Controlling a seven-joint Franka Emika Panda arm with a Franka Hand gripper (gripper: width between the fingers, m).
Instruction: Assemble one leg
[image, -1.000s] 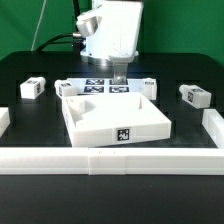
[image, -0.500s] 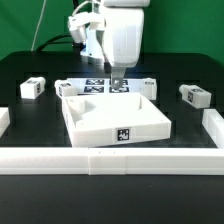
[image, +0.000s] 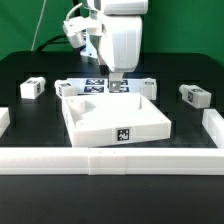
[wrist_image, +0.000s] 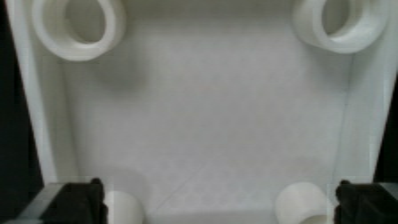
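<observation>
My gripper (image: 115, 76) hangs over the far edge of the large white tray part (image: 100, 118) in the middle of the table. In the wrist view the gripper (wrist_image: 217, 206) is open, with its dark fingertips (wrist_image: 75, 200) wide apart and nothing between them; under it lie the tray's floor (wrist_image: 199, 110) and its corner holes. One leg (image: 33, 88) lies at the exterior view's left and another leg (image: 194, 95) at its right. Two more small legs (image: 64, 89) (image: 150, 86) sit by the tray's far corners. None is held.
The marker board (image: 97, 85) lies flat just behind the tray, under the gripper. Long white border rails run along the front (image: 110, 160) and stand at both sides (image: 215, 125). The table is black with a green backdrop behind.
The arm has come down a little and its upper body has turned slightly toward the exterior view's left. The gripper stays above the tray's far edge. The parts have not moved.
</observation>
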